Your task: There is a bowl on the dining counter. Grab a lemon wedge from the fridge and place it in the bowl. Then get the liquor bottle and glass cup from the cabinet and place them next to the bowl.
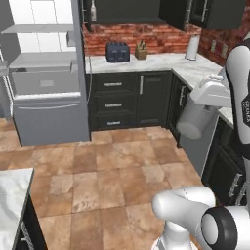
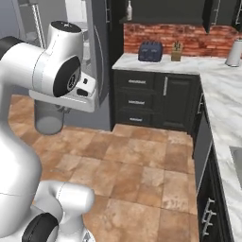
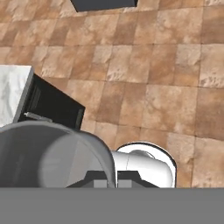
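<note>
Brown floor tiles (image 1: 107, 171) spread between the dark cabinets (image 1: 132, 100) and the open fridge (image 1: 41, 73). Held out over the floor, the gripper (image 1: 207, 105) is closed on the glass cup (image 1: 195, 121), which hangs below the hand. This looks like the carrying leg of the cup step. Next the base likely has to reach the marble counter (image 1: 12, 205) at lower left and set the cup down beside the bowl, upright.

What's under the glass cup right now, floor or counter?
Tiled floor lies under the glass cup, which hangs from the gripper well clear of it. In the hand view, the marble counter corner sits off to one side. The cup's own wall covers the floor directly beneath.
</note>
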{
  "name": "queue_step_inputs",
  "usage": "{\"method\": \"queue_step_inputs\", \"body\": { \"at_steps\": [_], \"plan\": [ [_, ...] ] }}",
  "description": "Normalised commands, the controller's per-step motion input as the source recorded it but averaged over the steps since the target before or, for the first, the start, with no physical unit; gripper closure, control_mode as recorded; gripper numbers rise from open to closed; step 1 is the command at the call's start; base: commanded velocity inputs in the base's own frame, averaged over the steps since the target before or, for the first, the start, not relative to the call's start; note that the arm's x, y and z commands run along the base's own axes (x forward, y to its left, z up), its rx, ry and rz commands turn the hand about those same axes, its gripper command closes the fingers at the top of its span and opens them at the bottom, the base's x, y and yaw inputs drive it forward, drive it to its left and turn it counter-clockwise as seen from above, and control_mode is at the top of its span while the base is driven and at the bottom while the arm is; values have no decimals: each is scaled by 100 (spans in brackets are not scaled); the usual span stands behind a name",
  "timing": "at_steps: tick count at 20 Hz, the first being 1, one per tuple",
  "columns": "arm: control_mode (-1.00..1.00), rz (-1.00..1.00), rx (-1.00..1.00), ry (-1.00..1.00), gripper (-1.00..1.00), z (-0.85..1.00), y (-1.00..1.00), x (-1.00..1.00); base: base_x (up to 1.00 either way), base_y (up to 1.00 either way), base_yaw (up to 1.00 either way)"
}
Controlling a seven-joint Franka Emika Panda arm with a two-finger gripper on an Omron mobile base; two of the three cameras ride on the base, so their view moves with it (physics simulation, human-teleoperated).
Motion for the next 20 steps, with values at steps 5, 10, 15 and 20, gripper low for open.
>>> {"method": "queue_step_inputs", "body": {
  "at_steps": [5,10,15,20],
  "plan": [
    [100,0,0,0,100,0,0,0,-100,-17,-20],
    [100,0,0,0,100,0,0,0,-100,-26,-21],
    [100,0,0,0,100,0,0,0,-100,-30,-20],
    [100,0,0,0,100,0,0,0,-100,-36,-20]
  ]
}}
